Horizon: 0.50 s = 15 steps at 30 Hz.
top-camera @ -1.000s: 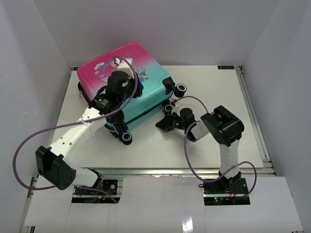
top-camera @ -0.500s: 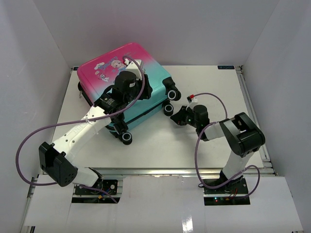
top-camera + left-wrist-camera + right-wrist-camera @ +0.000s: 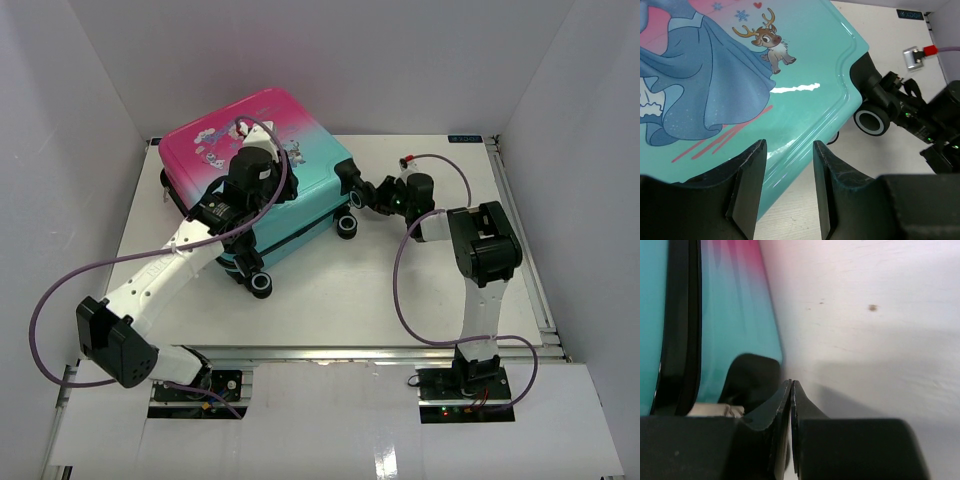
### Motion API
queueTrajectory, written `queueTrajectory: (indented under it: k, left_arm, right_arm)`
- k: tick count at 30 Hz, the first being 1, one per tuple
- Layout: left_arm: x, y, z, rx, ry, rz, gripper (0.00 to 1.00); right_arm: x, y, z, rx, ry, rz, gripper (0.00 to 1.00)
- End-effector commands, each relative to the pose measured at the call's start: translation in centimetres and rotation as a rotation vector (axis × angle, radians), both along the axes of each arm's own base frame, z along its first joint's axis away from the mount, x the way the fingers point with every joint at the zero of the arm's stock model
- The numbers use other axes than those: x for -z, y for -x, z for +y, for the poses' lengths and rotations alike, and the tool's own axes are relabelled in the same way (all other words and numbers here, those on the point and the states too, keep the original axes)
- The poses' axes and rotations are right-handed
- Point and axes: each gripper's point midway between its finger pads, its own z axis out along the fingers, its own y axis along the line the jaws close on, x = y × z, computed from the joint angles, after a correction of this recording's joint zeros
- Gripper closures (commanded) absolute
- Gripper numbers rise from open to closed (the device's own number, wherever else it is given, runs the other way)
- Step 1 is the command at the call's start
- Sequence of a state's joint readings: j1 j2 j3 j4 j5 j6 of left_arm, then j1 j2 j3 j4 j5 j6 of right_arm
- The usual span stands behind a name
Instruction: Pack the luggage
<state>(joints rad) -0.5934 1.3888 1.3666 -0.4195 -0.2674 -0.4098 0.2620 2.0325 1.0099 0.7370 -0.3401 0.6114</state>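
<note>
Left arm (image 3: 150, 280) extends diagonally forward and to the right from its base. Left gripper (image 3: 789, 150) tilts downward, fingers parted (a clear gap shows between them). Right arm (image 3: 480, 310) stands forward, elbow folded, forearm pointing left. Right gripper (image 3: 791, 385) has its fingertips pressed together.

A flat white rectangular tabletop (image 3: 420, 290) sits in the middle; plain white panel walls (image 3: 380, 60) close it in left, far and right; a silver metal rail (image 3: 520, 230) runs along its right edge; light is even, shadows soft.
</note>
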Motion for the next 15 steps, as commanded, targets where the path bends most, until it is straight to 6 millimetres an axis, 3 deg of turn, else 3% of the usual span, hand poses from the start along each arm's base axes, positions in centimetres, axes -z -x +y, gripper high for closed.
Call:
queueTrajectory:
  k: [1, 5, 9, 15]
  left_arm:
    - [-1.6, 1.6, 0.2, 0.018, 0.091, -0.043, 0.48]
    - [-1.0, 2.8, 0.0, 0.049, 0.132, -0.036, 0.48]
    - [-1.0, 3.4, 0.0, 0.059, 0.151, -0.049, 0.48]
    - [0.9, 3.3, -0.9, 0.111, 0.118, -0.009, 0.48]
  right_arm:
    - [0.9, -1.4, 3.2, -0.116, -0.070, 0.054, 0.92]
    - [2.9, -1.6, 5.3, -0.159, -0.083, 0.098, 0.92]
    - [4.2, -0.1, 7.6, -0.235, -0.130, 0.126, 0.92]
    - [6.3, 6.4, 10.3, -0.300, -0.091, 0.142, 0.92]
